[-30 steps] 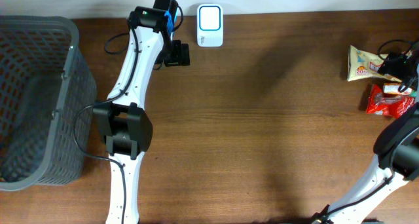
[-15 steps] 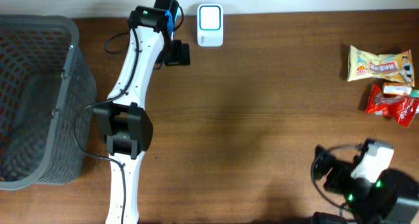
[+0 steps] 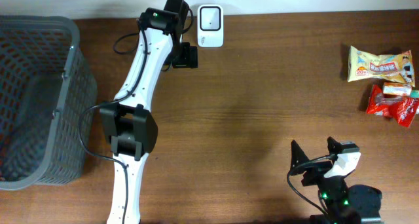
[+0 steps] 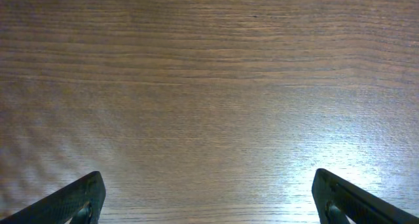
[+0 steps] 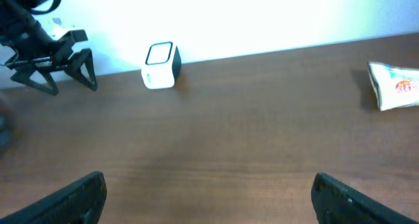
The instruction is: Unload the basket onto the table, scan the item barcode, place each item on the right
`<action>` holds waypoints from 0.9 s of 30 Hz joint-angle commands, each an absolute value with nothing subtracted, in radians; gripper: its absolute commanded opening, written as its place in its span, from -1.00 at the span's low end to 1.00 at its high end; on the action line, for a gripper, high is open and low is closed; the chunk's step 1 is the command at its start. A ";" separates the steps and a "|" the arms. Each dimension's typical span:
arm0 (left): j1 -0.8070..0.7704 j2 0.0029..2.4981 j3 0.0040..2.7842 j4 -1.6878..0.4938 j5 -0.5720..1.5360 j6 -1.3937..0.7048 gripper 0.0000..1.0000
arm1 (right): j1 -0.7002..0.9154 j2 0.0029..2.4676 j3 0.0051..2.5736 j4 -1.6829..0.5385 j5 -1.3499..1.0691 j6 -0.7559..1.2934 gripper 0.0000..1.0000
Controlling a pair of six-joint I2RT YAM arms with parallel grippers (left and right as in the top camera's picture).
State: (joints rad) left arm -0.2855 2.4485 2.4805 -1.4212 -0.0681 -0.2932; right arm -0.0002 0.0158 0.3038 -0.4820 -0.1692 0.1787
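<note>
Your right fingers (image 5: 69,201) have withdrawn from the snack packets (image 3: 381,63), released and empty; left fingers (image 4: 69,199), equally spread, wait beside the barcode scanner (image 3: 210,25), presumably staged for scanning.

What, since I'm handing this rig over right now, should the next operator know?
Left pincer: open, empty, beside the white scanner at the far edge of the table.
Right pincer: open, empty, over the near right part of the table.
Items: yellow snack packet and red packet lie at the right edge, neither arm touching them; basket stands at left.
Done: nothing picked up.
Left: grasp a packet, show its barcode to the scanner.
</note>
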 commanded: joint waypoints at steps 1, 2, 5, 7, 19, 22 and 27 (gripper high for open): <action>-0.280 2.455 2.487 -1.422 -0.076 -0.302 0.98 | 0.007 0.004 0.189 -0.349 -0.111 0.148 0.97; -0.280 2.455 2.487 -1.423 -0.075 -0.302 0.98 | 0.007 0.004 0.168 -0.319 -0.102 0.147 0.97; -0.279 2.455 2.487 -1.422 -0.076 -0.302 0.98 | 0.028 0.004 0.092 -0.143 -0.049 0.146 0.97; -0.279 2.455 2.487 -1.423 -0.076 -0.302 0.99 | 0.028 0.004 0.027 -0.024 -0.047 0.139 0.97; -0.279 2.455 2.487 -1.423 -0.075 -0.302 0.98 | 0.027 0.006 0.006 -0.075 -0.047 0.139 0.97; -0.279 2.455 2.487 -1.422 -0.075 -0.302 0.98 | 0.027 0.006 0.006 -0.075 -0.047 0.139 0.97; -0.280 2.455 2.487 -1.423 -0.076 -0.302 0.98 | 0.027 0.006 0.006 -0.075 -0.047 0.139 0.97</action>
